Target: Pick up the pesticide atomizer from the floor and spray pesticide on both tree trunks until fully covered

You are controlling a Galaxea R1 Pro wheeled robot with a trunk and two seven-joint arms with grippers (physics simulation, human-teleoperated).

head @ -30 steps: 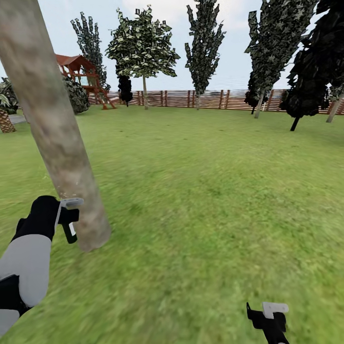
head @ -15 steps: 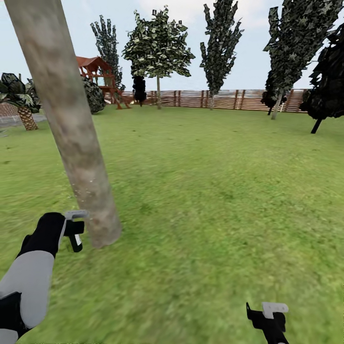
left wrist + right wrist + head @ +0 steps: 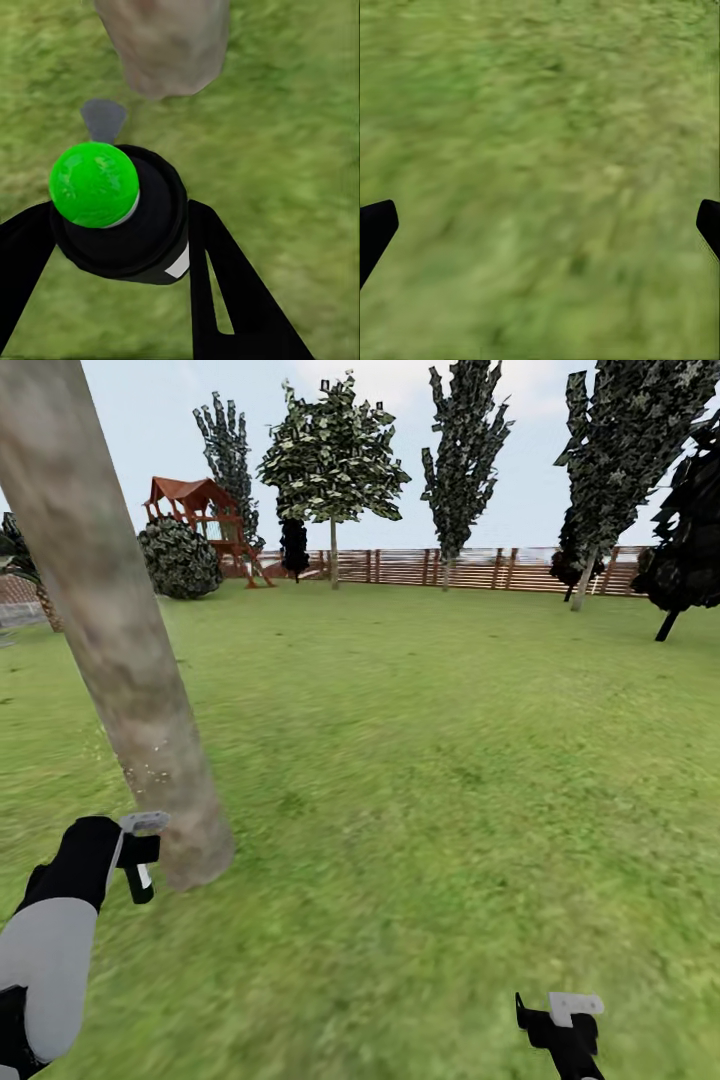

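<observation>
Nearest, at the bottom of the head view, the right gripper (image 3: pixel 562 1025) hangs low over the lawn (image 3: pixel 440 760); in the right wrist view its two black fingertips (image 3: pixel 375 229) sit far apart at the frame's edges with only blurred grass between them, so it is wide open and holds nothing.

On the left, the left gripper (image 3: pixel 138 852) is closed around the pesticide atomizer (image 3: pixel 120 214), which sits clamped between its dark fingers (image 3: pixel 225 292). In the left wrist view the bottle appears end-on as a dark round body with a bright green dome, its grey spray head (image 3: pixel 103 120) pointing toward the base of the tree trunk (image 3: pixel 165 41). In the head view the atomizer's dark bottle with its white label shows just beside the trunk's foot.

That tree trunk (image 3: pixel 110 630) rises thick, pale and tilted, with a faint scatter of whitish pesticide specks (image 3: pixel 150 770) on its lower part.

Farther back stand a red playset (image 3: pixel 195 515), a round bush (image 3: pixel 180 560), a leafy tree (image 3: pixel 333 455), dark columnar trees (image 3: pixel 465 430), and the slatted fence (image 3: pixel 470 568).
</observation>
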